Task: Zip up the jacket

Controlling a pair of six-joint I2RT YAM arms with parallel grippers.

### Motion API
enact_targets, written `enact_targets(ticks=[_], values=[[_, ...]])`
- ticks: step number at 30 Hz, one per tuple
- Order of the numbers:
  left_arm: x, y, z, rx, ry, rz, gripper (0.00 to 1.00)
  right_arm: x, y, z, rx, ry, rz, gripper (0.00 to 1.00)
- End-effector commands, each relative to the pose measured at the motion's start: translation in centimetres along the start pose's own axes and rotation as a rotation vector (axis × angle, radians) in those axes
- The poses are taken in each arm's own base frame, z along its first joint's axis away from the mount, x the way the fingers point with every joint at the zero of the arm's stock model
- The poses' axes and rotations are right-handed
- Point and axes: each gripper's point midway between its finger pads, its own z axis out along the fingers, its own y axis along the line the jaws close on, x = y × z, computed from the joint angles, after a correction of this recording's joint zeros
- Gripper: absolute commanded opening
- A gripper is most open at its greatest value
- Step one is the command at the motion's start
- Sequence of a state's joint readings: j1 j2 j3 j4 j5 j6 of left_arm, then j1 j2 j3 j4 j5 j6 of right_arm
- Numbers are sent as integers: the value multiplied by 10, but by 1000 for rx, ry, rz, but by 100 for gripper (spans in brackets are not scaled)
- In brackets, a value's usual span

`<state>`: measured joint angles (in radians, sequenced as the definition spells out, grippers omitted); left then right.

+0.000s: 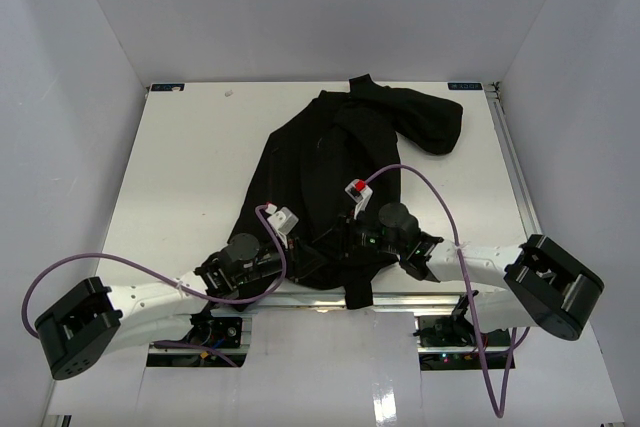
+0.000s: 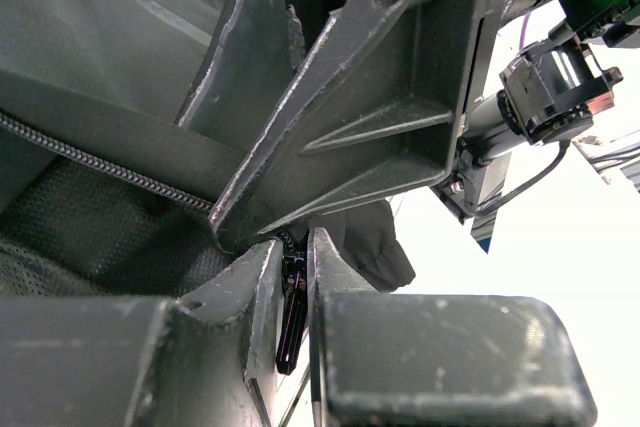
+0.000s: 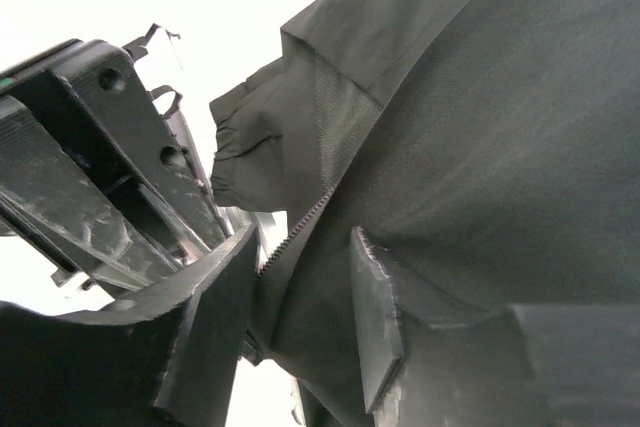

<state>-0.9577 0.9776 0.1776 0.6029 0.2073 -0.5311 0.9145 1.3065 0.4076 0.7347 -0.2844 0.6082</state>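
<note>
The black jacket [image 1: 330,157] lies spread on the white table [image 1: 180,167], with its bottom hem at the near edge. My left gripper [image 2: 293,247] is shut on the black zipper pull [image 2: 290,322], which hangs between its fingers. A row of zipper teeth [image 2: 90,162] runs up to the left. My right gripper [image 3: 305,277] is closing on the jacket's front edge [image 3: 480,127], beside the zipper teeth [image 3: 300,227]. Its fingers [image 2: 340,117] show just above my left gripper. In the top view both grippers meet at the hem, left [image 1: 312,252] and right [image 1: 345,244].
A strip of jacket [image 1: 358,292] hangs over the table's near edge. A sleeve [image 1: 430,122] lies folded at the far right. Purple cables [image 1: 440,197] loop over both arms. White walls close in the table on three sides.
</note>
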Motion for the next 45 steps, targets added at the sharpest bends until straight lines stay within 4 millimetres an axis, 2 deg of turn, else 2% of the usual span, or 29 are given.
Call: enact_targets(ticks=[1,4,6,7,11,15,17,23,30,37,40,43,45], values=[[-20,-7,5,22,-55,35,0,6,28,0,-155,32,20,40],[-20,-6,5,13,-57,38,0,6,35,-1,-200,33,21,30],[-21,-4,5,0,-62,40,0,5,40,-2,-221,34,19,18],[-22,-3,5,-4,-66,41,0,5,42,-2,-232,39,19,9],[-24,-3,3,-14,-70,39,0,3,44,-3,-243,30,3,8],[-22,2,-1,-43,-65,21,17,-5,43,-4,-228,-7,-37,8],[-25,4,-7,-66,-80,-4,35,-11,41,-3,-210,-31,-56,8],[-28,6,-24,-108,-119,-80,62,-13,42,-3,-216,-49,-56,8],[-24,1,-21,-96,-63,-103,71,-17,44,-2,-224,-66,-50,8],[-16,-5,-11,-45,-26,-109,71,-19,47,-1,-239,-79,-38,8],[-15,-5,-8,-31,-30,-106,65,-19,49,1,-250,-77,-33,8],[-16,-6,-7,-19,-47,-86,40,-15,49,3,-253,-66,-34,8],[-18,-7,-9,-8,-63,-74,26,-12,47,3,-248,-61,-37,10]])
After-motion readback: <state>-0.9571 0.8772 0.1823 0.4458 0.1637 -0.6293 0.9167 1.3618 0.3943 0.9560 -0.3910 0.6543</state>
